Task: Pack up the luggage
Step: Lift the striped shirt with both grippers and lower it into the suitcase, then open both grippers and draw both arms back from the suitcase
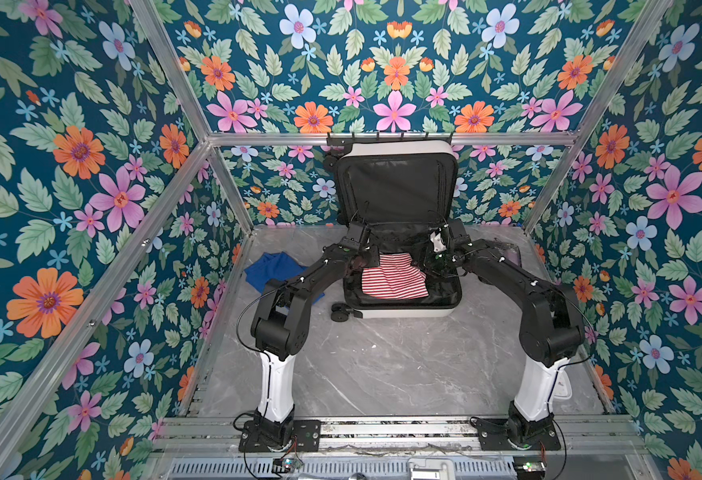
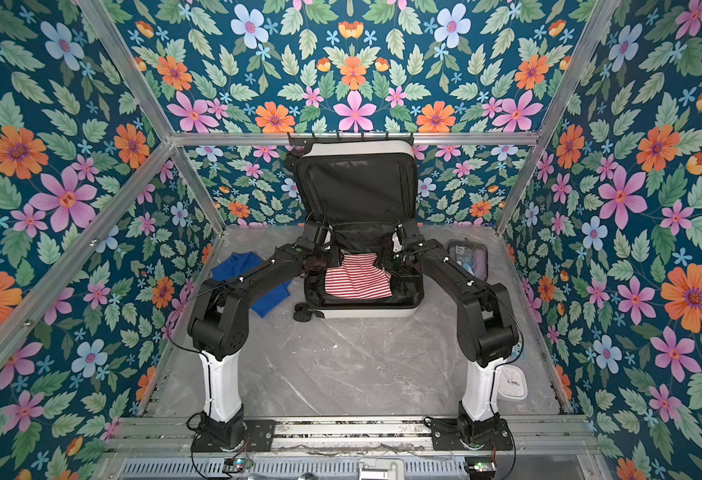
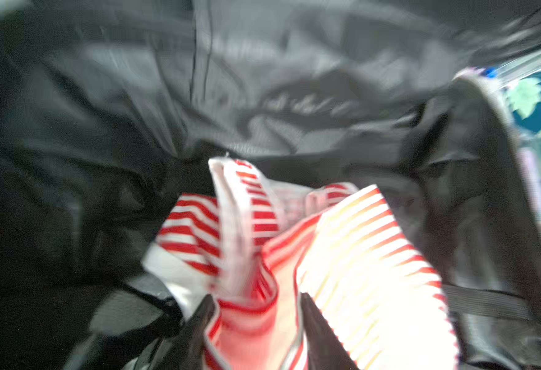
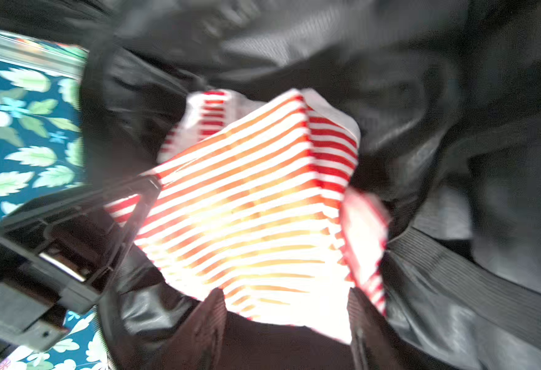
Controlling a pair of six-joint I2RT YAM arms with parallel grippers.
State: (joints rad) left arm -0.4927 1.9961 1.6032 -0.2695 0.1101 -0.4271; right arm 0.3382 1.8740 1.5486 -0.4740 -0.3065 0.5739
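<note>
We see the luggage (image 1: 403,312) lying open under both jaws, which stand parted over the striped shirt (image 1: 395,282) already inside. Near the left jaws a blue cloth (image 1: 266,266), and near the right jaws a pouch (image 2: 470,257), wait on the counter (image 1: 382,365). Packing seems barely begun.

The luggage (image 1: 403,312) (image 2: 366,312) sits pretty much dead centre in both top views, a bit above the middle of the frame. It's a small white hard-shell suitcase with rounded corners, and it's wide open. The base half lies flat on the grey marble tabletop (image 1: 382,365), and the lid (image 1: 395,187) stands upright behind it. Inside it's all black fabric lining. Black wheels (image 1: 340,311) stick out on its left side. A red-and-white striped garment (image 1: 395,278) lies in the base half.
</note>
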